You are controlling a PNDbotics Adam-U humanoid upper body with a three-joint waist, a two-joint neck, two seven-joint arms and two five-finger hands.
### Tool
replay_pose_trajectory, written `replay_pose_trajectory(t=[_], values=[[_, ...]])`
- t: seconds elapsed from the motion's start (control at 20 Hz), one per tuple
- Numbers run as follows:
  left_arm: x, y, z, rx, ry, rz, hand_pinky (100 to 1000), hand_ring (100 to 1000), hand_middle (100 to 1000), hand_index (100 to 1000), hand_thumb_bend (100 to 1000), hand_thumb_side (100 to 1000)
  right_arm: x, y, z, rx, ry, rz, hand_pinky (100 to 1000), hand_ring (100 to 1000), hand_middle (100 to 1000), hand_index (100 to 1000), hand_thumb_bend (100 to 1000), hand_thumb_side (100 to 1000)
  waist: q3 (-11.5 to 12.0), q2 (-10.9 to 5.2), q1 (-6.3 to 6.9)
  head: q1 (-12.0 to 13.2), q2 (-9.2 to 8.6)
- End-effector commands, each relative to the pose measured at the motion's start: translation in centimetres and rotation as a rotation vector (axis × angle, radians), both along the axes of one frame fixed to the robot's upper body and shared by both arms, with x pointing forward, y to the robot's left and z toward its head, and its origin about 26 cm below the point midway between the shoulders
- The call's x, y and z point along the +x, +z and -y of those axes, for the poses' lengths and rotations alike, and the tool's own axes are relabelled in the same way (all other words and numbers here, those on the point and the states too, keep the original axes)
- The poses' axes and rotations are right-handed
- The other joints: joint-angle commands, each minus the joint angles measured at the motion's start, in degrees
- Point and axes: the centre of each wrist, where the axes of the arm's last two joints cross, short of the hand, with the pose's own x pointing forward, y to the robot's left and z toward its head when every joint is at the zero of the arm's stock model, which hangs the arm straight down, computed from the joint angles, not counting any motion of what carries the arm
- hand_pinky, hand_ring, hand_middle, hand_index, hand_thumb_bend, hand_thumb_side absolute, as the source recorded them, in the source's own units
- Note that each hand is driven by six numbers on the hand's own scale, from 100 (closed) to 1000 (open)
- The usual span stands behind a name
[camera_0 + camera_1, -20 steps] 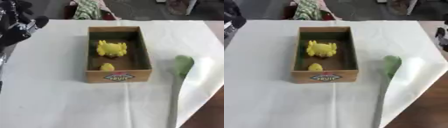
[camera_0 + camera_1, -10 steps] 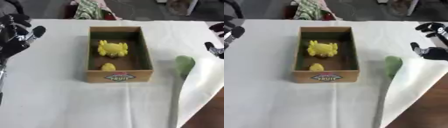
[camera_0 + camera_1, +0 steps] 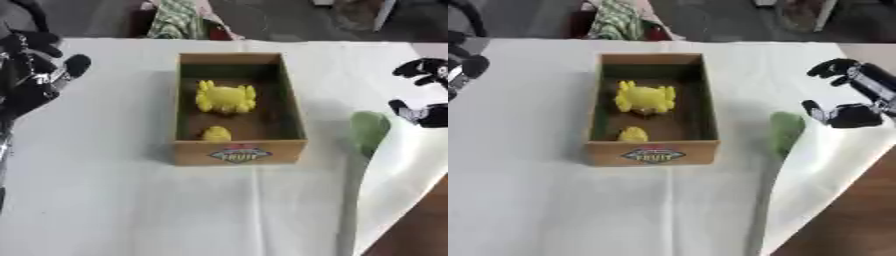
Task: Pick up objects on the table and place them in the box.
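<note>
Box (image 3: 654, 150) of brown cardboard stands on a table (image 3: 553, 200) under a white cloth, whose right edge is folded back over bare brown wood. Striped fabric (image 3: 179, 17) lies beyond the box's far end. Inside the box: a large yellow object (image 3: 226, 98) and a small yellow one (image 3: 216, 133). A green object (image 3: 785, 132) lies right of the box. Right hand (image 3: 852, 102) hovers beyond the green object, fingers open, empty. Left hand (image 3: 35, 80) is left of the box; finger state unclear. The box's near wall carries a label (image 3: 237, 154) reading "FRUIT".
</note>
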Motion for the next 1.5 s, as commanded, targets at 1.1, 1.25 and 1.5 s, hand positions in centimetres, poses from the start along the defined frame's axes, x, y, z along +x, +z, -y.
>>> replay_pose_trajectory(t=[1.1,1.25,1.5], values=[[-0.2,0.1,0.1,-0.004,-0.015,-0.002,614,478,555,728,817,546,0.5,1.8,-2.2,-0.289,0.153,-0.027,920,948,923,870,468,370,0.5,-1.02,-0.27,-0.4,-0.04],[-0.2,0.0,0.1,-0.005,-0.015,-0.005,614,478,555,728,817,546,0.5,2.2,-2.5,-0.358,0.165,-0.046,925,951,926,869,470,375,0.5,-1.07,-0.25,-0.4,0.03],[-0.3,-0.1,0.0,-0.007,-0.013,-0.006,614,478,554,728,817,546,0.6,2.6,-2.8,-0.447,0.178,-0.073,929,951,924,864,469,371,0.5,-1.17,-0.19,-0.3,0.06]])
